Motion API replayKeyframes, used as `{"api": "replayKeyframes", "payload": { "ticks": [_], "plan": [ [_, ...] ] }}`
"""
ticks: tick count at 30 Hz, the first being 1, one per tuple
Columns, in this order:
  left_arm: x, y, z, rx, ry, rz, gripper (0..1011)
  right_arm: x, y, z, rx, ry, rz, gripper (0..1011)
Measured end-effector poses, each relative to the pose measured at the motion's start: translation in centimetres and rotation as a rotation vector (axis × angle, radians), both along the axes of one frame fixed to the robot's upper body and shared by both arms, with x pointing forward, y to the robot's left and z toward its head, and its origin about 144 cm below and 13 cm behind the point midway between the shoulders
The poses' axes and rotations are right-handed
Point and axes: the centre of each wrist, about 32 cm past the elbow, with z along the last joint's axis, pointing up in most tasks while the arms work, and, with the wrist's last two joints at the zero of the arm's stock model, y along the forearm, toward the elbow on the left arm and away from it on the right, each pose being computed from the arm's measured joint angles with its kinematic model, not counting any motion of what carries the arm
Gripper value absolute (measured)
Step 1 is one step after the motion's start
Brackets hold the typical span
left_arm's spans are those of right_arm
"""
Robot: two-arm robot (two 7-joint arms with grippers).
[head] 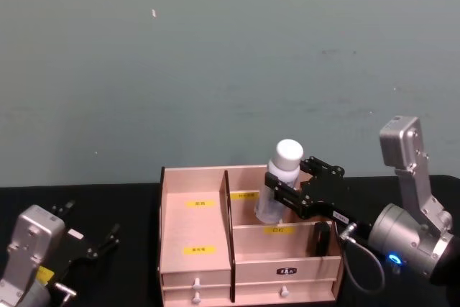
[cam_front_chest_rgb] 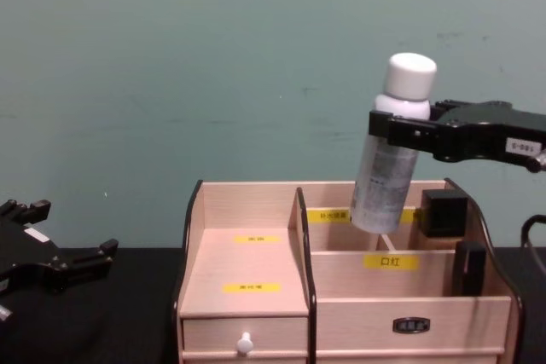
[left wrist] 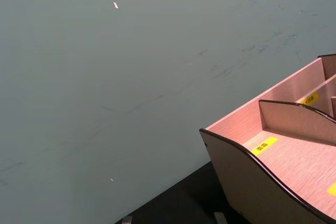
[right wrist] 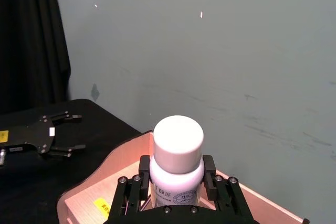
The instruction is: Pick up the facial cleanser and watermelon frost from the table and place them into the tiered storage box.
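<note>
Over the box [cam_front_chest_rgb: 256,202], far right section: right gripper [cam_front_chest_rgb: 399,130] clamps a bottle [cam_front_chest_rgb: 380,185].
At left, the left gripper [right wrist: 72,132] lies open.

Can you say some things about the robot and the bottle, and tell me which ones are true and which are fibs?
1. The right hand grips the white-capped pale bottle just under its cap. True.
2. The bottle lies on the black table. False: it is held in the air over the back right part of the light wooden stepped storage box.
3. The left hand is carrying something. False: it is open and empty, low on the left by the table.
4. The box has yellow labels on it. True.
</note>
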Motion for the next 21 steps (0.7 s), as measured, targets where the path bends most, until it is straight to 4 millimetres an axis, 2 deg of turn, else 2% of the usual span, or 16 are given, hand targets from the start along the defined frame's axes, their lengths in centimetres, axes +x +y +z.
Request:
{"api": "replayKeyframes", "payload": {
  "ticks": [21],
  "plan": [
    [0.0, 0.0, 0.0, 0.0, 0.0, 0.0, 1001, 1.9, 1.9, -0.9, -0.019, 0.035, -0.026, 601]
  ]
}}
